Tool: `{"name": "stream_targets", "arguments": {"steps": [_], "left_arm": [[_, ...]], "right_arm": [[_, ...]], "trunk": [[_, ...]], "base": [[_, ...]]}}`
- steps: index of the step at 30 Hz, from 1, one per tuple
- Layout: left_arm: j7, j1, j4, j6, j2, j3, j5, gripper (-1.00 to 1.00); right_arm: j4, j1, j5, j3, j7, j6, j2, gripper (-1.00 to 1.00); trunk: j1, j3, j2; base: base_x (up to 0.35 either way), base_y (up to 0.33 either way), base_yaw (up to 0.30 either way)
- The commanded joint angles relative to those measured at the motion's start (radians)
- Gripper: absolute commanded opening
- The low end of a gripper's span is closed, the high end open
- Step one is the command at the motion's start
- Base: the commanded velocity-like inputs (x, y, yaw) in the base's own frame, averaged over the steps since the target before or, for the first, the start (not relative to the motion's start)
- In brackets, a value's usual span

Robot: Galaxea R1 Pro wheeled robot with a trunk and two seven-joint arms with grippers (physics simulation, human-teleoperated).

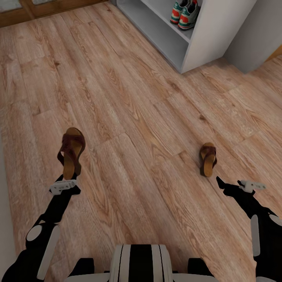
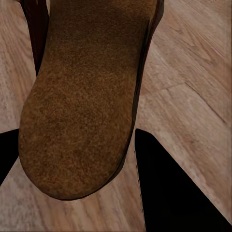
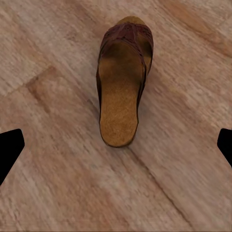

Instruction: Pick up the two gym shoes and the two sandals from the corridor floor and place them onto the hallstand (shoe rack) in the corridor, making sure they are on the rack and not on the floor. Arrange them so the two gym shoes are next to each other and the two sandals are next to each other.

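Item: two brown slip-on sandals, both off the rack. The left sandal (image 1: 71, 152) hung heel-down in your left pincer (image 1: 64, 184), which was closed on its heel end, clear of the corridor floor (image 1: 141, 117); the left wrist view showed the tan footbed (image 2: 82, 96) running straight out between the black fingers (image 2: 169, 188). The right sandal (image 1: 208, 158) lay flat on the planks just ahead of your right pincer (image 1: 231, 184), which stood wide and empty, fingertips (image 3: 9, 150) well apart with the heel nearest them. Handling, as judged: light, stiff-soled, not fragile; the sole edge looked firm enough to pinch across the heel, the strap (image 3: 126, 36) softer. Item: two gym shoes (image 1: 185, 13), side by side on the hallstand (image 1: 203, 43), far ahead.
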Motion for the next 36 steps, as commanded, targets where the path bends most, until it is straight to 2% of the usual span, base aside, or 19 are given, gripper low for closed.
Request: {"name": "stream_targets", "arguments": {"steps": [1, 12, 22, 36], "left_arm": [[-0.001, 0.000, 0.000, -0.001, 0.000, -0.002, -0.003, -1.00], [-0.001, 0.000, 0.000, 0.000, 0.000, -0.010, -0.003, -1.00], [-0.001, 0.000, 0.000, 0.000, 0.000, -0.011, -0.003, -1.00], [-0.001, 0.000, 0.001, 0.000, 0.000, -0.011, -0.003, -1.00]], "right_arm": [[0.000, 0.000, 0.000, 0.003, 0.000, -0.001, 0.000, 1.00], [0.008, 0.000, -0.002, 0.001, 0.000, -0.005, -0.008, 1.00], [0.014, -0.001, -0.002, 0.001, -0.001, -0.005, -0.010, 1.00], [0.014, -0.001, -0.001, 0.005, 0.001, -0.002, -0.009, 1.00]], "trunk": [[0.000, 0.000, 0.000], [0.000, 0.000, 0.000], [0.000, 0.000, 0.000], [0.000, -0.004, 0.000]], "base": [[0.233, 0.000, 0.000], [0.086, 0.000, 0.000], [0.215, 0.000, 0.000], [0.026, 0.000, 0.016]]}}
